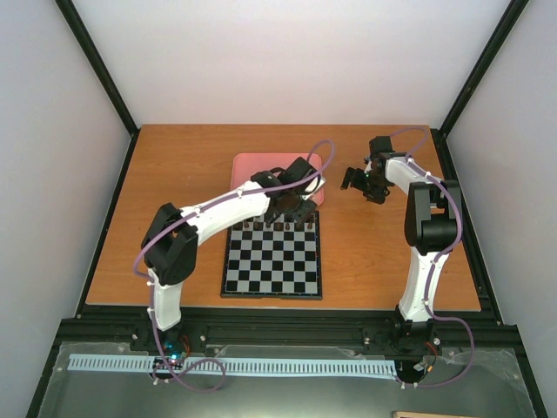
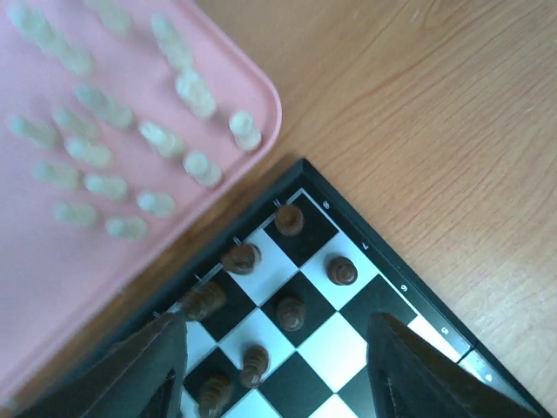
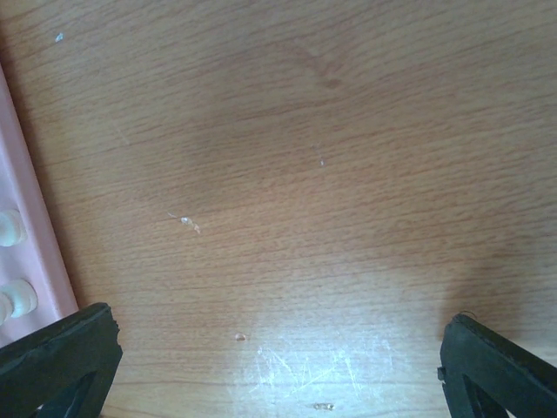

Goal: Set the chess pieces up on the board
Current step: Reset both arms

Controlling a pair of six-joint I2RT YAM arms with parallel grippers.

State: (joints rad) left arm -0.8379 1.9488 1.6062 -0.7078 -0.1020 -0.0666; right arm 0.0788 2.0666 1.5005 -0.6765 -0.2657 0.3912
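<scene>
Orange-brown wood is forming the counter (image 1: pixel 174 174). From the overhead view, the board (image 1: pixel 272 270) is lying on the near half, and the pink tray (image 1: pixel 252 167) is sitting just behind its far edge. Dark chess pieces (image 1: pixel 278 227) are standing along the board's far rows, while the near rows are showing bare squares. The left arm (image 1: pixel 218 209) is reaching over the line where tray meets board, which I am judging to be the shortest run from stock to square. The right arm (image 1: pixel 418 218) is holding its head over bare counter just right of the tray, well apart from the board. It is probably keeping clear of the working arm.

In the left wrist view, the left jaws are standing wide apart and gripping nothing, with one of the fingers (image 2: pixel 157 370) showing at each lower side of the frame. Between and beyond them, several dark chess pieces (image 2: pixel 290 312) are standing upright on the board's (image 2: pixel 338 347) corner squares. Pale chess pieces (image 2: pixel 202 168) are crowding the tray (image 2: pixel 52 261), blurred and apart from the jaws. I am judging that the pale side is not yet set out.

In the right wrist view, the right jaws are likewise spread and empty above bare wood. The tray rim (image 3: pixel 39 252) is crossing the left edge, and two pale chess pieces (image 3: pixel 17 300) are sitting just inside it.
</scene>
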